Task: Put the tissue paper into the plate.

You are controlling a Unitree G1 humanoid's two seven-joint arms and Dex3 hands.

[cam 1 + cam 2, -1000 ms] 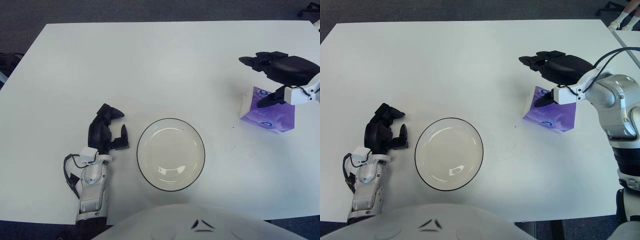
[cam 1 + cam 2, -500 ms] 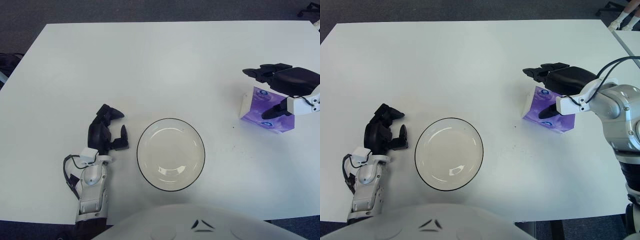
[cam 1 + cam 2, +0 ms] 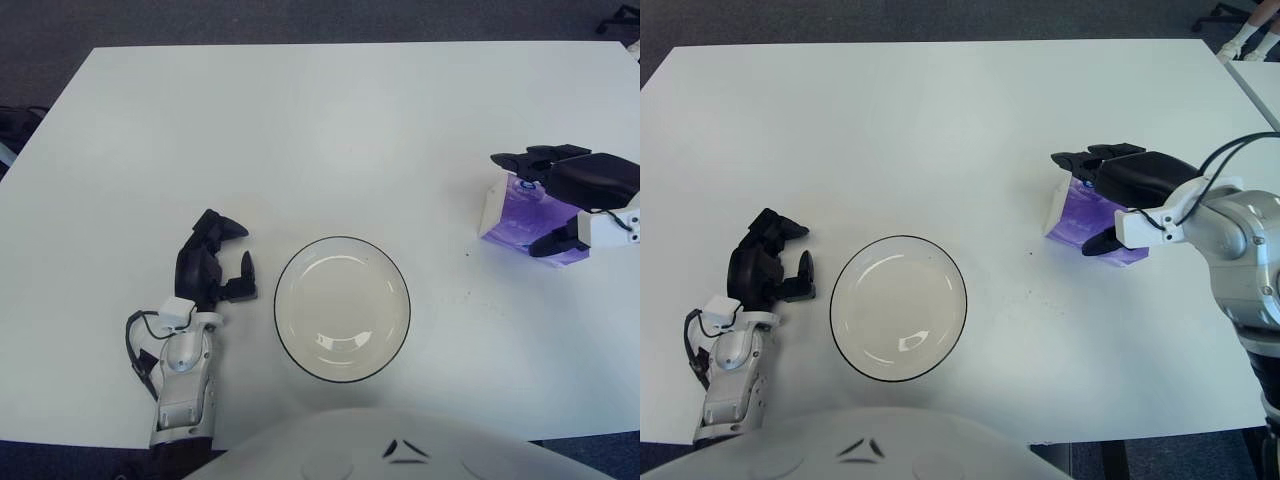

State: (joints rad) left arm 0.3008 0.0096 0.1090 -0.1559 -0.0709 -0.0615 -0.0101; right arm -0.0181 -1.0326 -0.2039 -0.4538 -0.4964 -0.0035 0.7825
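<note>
1. The left hand point(image 3: 212, 262) shows at the near left, just left of the plate point(image 3: 342, 308), fingers loosely curled and holding nothing.
2. The plate, white with a dark rim, sits on the white table point(image 3: 300, 130) near its near edge, around the middle.
3. The purple tissue paper pack point(image 3: 1080, 215) lies at the right, well apart from the plate.
4. The right hand point(image 3: 1118, 185) is over the pack, fingers along its far side and thumb at its near side, not visibly closed on it.

Tissue pack point(image 3: 520, 218) right of plate point(image 3: 342, 308)
</note>
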